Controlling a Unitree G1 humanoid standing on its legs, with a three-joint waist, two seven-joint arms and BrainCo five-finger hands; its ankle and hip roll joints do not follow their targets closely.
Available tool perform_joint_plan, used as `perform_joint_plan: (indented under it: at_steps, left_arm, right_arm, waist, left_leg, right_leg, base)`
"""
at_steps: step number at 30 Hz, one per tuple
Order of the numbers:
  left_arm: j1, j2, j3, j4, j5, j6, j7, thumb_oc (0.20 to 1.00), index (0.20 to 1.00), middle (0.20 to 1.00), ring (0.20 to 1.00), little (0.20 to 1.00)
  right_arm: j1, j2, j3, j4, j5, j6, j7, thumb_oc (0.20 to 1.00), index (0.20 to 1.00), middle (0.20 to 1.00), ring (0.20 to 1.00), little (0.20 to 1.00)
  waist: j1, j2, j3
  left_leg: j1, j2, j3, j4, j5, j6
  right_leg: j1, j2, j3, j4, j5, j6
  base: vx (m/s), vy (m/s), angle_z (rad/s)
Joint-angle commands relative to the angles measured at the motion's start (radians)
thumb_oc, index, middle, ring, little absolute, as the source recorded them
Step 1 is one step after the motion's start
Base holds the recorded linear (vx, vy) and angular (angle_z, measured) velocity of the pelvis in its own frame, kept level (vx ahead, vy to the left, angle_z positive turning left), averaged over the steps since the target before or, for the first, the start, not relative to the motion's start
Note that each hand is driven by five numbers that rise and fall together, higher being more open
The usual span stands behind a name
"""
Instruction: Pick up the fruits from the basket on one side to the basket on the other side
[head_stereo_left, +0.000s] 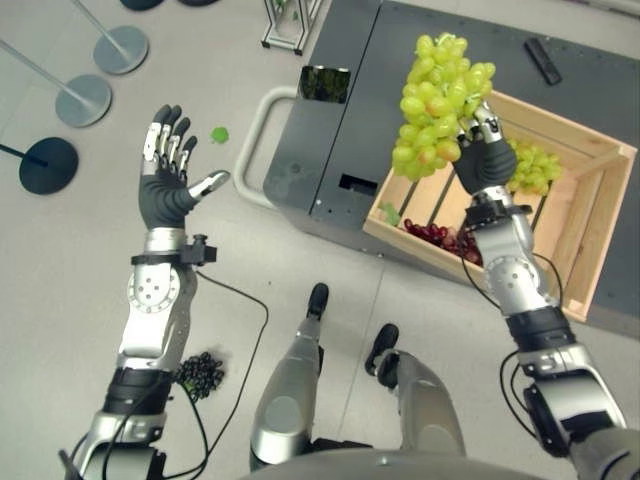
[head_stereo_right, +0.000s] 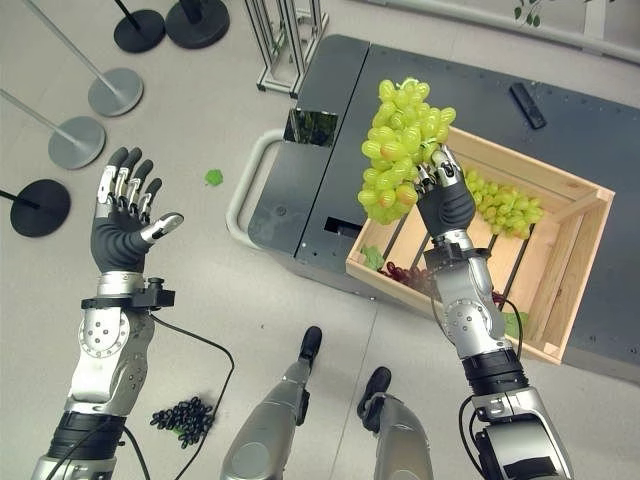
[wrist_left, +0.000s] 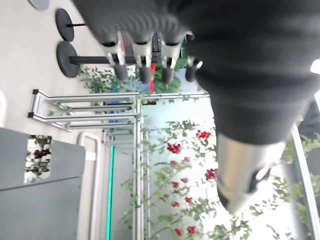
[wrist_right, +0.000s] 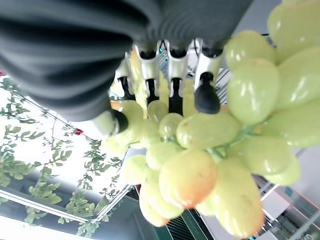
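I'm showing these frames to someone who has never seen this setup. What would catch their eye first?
Most striking is the big bunch of green grapes held up in the right hand, above the wooden crate, which holds more green grapes and some red grapes. Next, the left hand, raised open and holding nothing over the floor, with a bunch of dark grapes lying on the floor by that arm.

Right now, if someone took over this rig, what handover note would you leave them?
Right hand: shut on a bunch of green grapes, raised above the slatted wooden crate.
Left hand: open, empty, raised over the floor.
In the crate: a second green grape bunch and a dark red grape bunch.
On the floor by the left arm: a dark purple grape bunch.
Done: one bunch lifted. Left: carry it over and set it down; I can't see a second basket.
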Motion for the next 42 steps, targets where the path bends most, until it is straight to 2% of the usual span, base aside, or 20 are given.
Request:
perform_joint_plan:
  at_steps: [1,9,11,15,23,28,34,40,42]
  left_arm:
    - [0.064,0.013,0.023,-0.042,-0.038,-0.027,-0.027,1.0,1.0,1.0,1.0,1.0]
    - [0.126,0.067,-0.011,-0.108,-0.119,0.041,-0.135,1.0,1.0,1.0,1.0,1.0]
    - [0.153,0.093,-0.044,-0.134,-0.169,0.08,-0.189,1.0,1.0,1.0,1.0,1.0]
    - [0.168,0.187,-0.12,-0.182,-0.251,0.147,-0.304,1.0,1.0,1.0,1.0,1.0]
    - [0.076,0.351,-0.321,-0.213,-0.406,0.254,-0.411,1.0,1.0,1.0,1.0,1.0]
    - [0.023,0.433,-0.403,-0.24,-0.42,0.282,-0.441,1.0,1.0,1.0,1.0,1.0]
    - [-0.056,0.429,-0.469,-0.227,-0.4,0.279,-0.452,1.0,1.0,1.0,1.0,1.0]
    - [-0.099,0.376,-0.508,-0.203,-0.388,0.279,-0.445,1.0,1.0,1.0,1.0,1.0]
    - [-0.12,0.336,-0.53,-0.174,-0.372,0.28,-0.439,1.0,1.0,1.0,1.0,1.0]
  right_arm:
    - [0.014,-0.008,-0.017,-0.077,-0.019,-0.044,0.02,0.2,0.2,0.2,0.2,0.2]
    - [0.057,-0.04,-0.012,-0.138,-0.054,-0.009,0.027,0.2,0.2,0.2,0.2,0.2]
    - [0.059,-0.051,0.004,-0.156,-0.064,0.005,0.031,0.2,0.2,0.2,0.2,0.2]
    - [0.067,-0.064,0.05,-0.171,-0.082,0.03,0.047,0.2,0.2,0.2,0.2,0.2]
    - [0.042,-0.086,0.128,-0.185,-0.108,0.048,0.051,0.2,0.2,0.2,0.2,0.2]
    - [0.036,-0.099,0.153,-0.177,-0.114,0.05,0.056,0.2,0.2,0.2,0.2,0.2]
    - [0.047,-0.087,0.159,-0.201,-0.126,0.049,0.065,0.2,0.2,0.2,0.2,0.2]
    - [0.062,-0.048,0.17,-0.22,-0.13,0.056,0.071,0.2,0.2,0.2,0.2,0.2]
    - [0.062,-0.031,0.188,-0.219,-0.142,0.059,0.069,0.2,0.2,0.2,0.2,0.2]
  waist:
    - [-0.029,-0.072,-0.171]
    - [-0.038,-0.086,-0.233]
    - [-0.041,-0.087,-0.246]
    - [-0.055,-0.084,-0.264]
    - [-0.086,-0.085,-0.295]
    - [-0.095,-0.087,-0.31]
    - [-0.108,-0.093,-0.328]
    - [-0.114,-0.096,-0.334]
    - [-0.12,-0.1,-0.338]
  left_leg:
    - [0.077,-0.016,0.059,0.029,-0.153,0.004]
    - [0.134,-0.003,0.069,0.017,-0.167,0.003]
    - [0.151,0.001,0.077,0.014,-0.17,0.003]
    - [0.179,0.007,0.093,0.005,-0.175,0.003]
    - [0.224,0.016,0.121,-0.015,-0.176,0.001]
    - [0.252,0.019,0.137,-0.027,-0.18,0.001]
    - [0.272,0.023,0.154,-0.031,-0.186,-0.002]
    - [0.286,0.026,0.172,-0.031,-0.193,0.0]
    - [0.292,0.028,0.179,-0.028,-0.196,0.0]
  right_leg:
    - [0.083,-0.041,0.008,-0.156,0.087,0.113]
    - [0.151,-0.022,0.011,-0.211,0.089,0.111]
    - [0.166,-0.016,0.018,-0.223,0.09,0.11]
    - [0.191,-0.008,0.035,-0.247,0.095,0.11]
    - [0.233,0.006,0.057,-0.294,0.111,0.114]
    - [0.254,0.009,0.072,-0.307,0.115,0.117]
    - [0.27,0.012,0.083,-0.329,0.122,0.12]
    - [0.277,0.018,0.103,-0.339,0.127,0.121]
    - [0.281,0.02,0.114,-0.343,0.128,0.121]
  base:
    - [0.05,-0.007,-0.05]
    - [0.04,-0.008,-0.02]
    - [0.03,-0.006,-0.04]
    - [0.03,0.005,-0.09]
    - [0.02,0.003,-0.17]
    - [0.02,0.006,-0.09]
    - [0.02,0.002,-0.1]
    - [0.01,0.004,-0.14]
    - [0.0,0.002,-0.08]
